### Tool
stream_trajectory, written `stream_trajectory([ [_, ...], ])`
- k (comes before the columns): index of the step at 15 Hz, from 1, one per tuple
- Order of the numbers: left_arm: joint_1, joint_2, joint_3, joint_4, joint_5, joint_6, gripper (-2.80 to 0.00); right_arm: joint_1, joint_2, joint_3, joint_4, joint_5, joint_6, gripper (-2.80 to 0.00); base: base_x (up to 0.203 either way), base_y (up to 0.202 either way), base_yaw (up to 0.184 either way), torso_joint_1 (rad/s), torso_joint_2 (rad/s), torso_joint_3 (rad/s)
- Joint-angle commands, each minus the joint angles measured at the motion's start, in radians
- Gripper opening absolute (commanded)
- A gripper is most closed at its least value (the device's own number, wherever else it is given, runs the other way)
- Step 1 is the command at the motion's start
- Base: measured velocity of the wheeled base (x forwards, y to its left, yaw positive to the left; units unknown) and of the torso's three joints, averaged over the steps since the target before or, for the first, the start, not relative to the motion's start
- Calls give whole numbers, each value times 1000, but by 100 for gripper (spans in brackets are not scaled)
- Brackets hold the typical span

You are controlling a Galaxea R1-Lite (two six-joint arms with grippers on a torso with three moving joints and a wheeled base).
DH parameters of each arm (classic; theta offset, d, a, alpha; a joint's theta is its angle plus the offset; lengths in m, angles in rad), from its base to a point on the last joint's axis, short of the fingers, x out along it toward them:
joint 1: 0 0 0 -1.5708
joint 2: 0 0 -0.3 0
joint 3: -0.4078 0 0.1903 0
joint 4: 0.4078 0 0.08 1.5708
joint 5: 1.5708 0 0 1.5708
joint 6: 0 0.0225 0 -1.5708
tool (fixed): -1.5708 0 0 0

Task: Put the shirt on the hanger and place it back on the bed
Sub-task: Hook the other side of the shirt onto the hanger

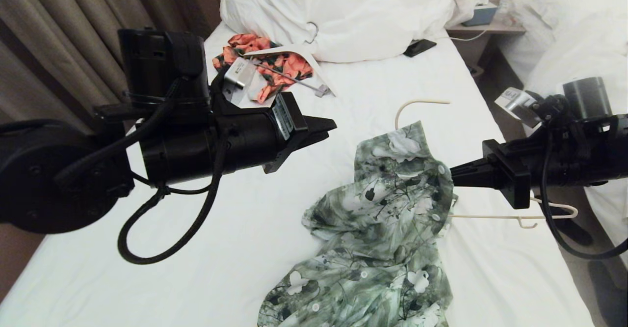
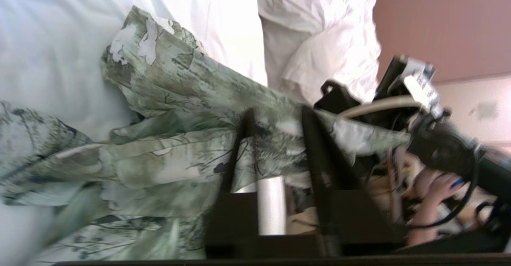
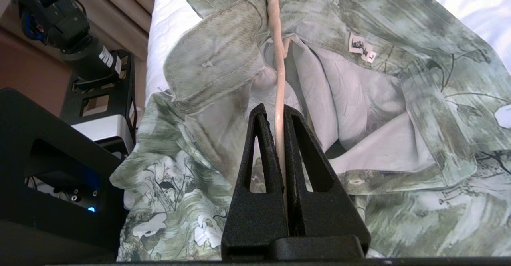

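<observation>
The green leafy shirt [image 1: 387, 219] lies crumpled on the white bed [image 1: 235, 238], its collar end raised. The cream hanger [image 1: 417, 103] runs through it: the hook sticks out past the collar and one shoulder [image 1: 549, 215] juts out to the right. My right gripper [image 1: 454, 175] is shut on the hanger's wire [image 3: 275, 26] inside the open collar, at the shirt's [image 3: 399, 98] right edge. My left gripper [image 1: 326, 124] hovers left of the shirt [image 2: 159, 98], apart from it. The left gripper [image 2: 277, 114] is open with nothing between its fingers.
An orange-and-black garment on a white clip hanger [image 1: 274, 67] lies near the pillows [image 1: 343, 13]. A black phone [image 1: 419, 47] rests by them. A nightstand [image 1: 485, 25] and a second bed [image 1: 579, 32] stand to the right, curtains [image 1: 59, 32] to the left.
</observation>
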Motion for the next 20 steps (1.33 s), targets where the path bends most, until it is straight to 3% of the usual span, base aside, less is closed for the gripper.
stream_trajectory([
  [1,13,1,11,-3,-15,22,0,1,0,0,0,6,-2,-280,0,0,0,0,0,0],
  [4,21,0,28,-4,-21,59,0,1,-3,0,1,8,-2,-280,0,0,0,0,0,0],
  [6,34,4,83,-15,-44,229,0,1,-3,1,2,8,-2,-280,0,0,0,0,0,0],
  [7,58,8,114,-35,-92,329,0,2,-3,1,3,8,-2,-280,0,0,0,0,0,0],
  [8,98,14,139,-72,-183,404,0,4,-3,1,3,8,-2,-280,0,0,0,0,0,0],
  [9,130,24,152,-110,-241,456,0,5,-3,0,3,8,-2,-280,0,0,0,0,0,0],
  [11,162,81,152,-217,-277,544,0,10,-6,1,6,8,-2,-280,0,0,0,0,0,0],
  [13,171,118,159,-298,-370,651,0,10,-6,0,5,8,-2,-280,0,0,0,0,0,0],
  [15,167,164,140,-312,-448,749,0,10,-6,1,5,8,-2,-280,0,0,0,0,0,0],
  [20,168,307,28,-337,-531,953,0,13,-2,0,2,9,-2,-280,0,0,0,0,0,0],
])
